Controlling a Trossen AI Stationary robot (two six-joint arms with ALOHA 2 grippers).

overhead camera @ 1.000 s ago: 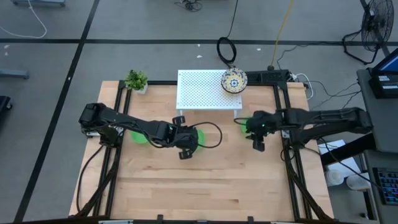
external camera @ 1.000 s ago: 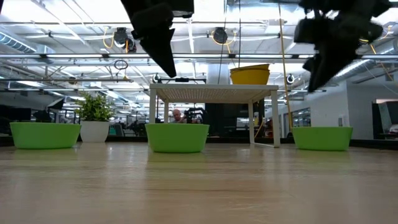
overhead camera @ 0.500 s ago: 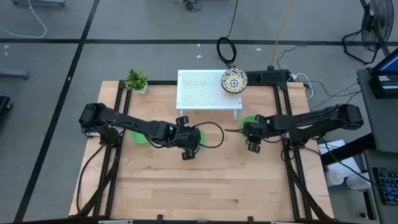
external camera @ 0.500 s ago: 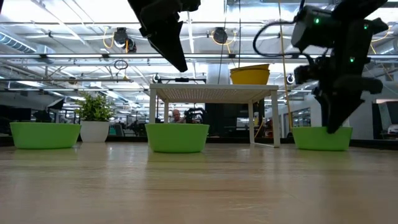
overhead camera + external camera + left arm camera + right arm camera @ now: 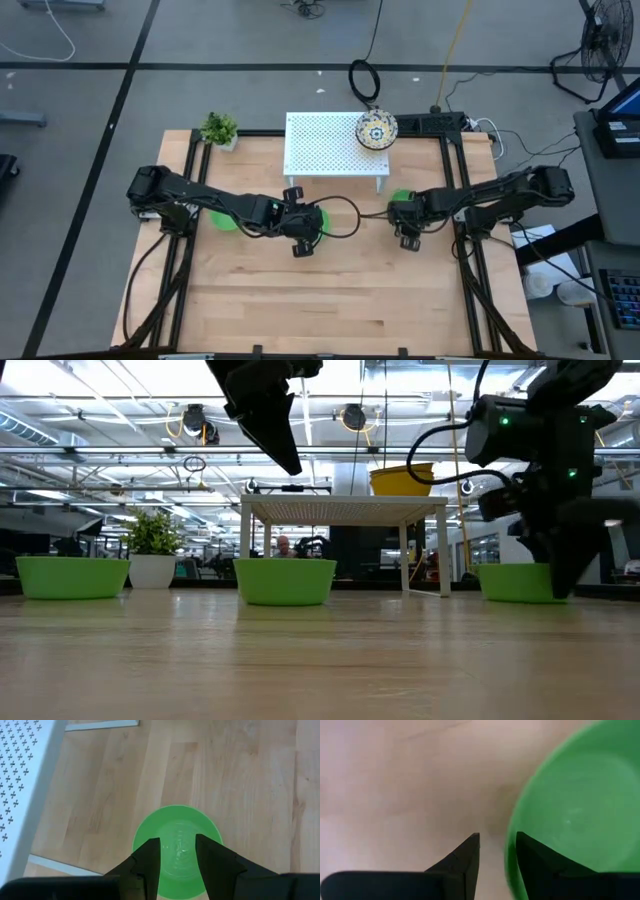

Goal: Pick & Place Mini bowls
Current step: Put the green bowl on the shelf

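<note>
R gripper (image 5: 497, 852), jaws spread, straddles rim of right green bowl (image 5: 575, 805): drop squarely, pinch wall firmly; L gripper (image 5: 177, 855), jaws apart, hovers over middle green bowl (image 5: 177, 851).

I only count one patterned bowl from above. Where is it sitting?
In the high view, the yellow floral bowl sits on top of the white perforated rack, at its right end along the table's far edge; the low view shows it raised above the tabletop.
</note>
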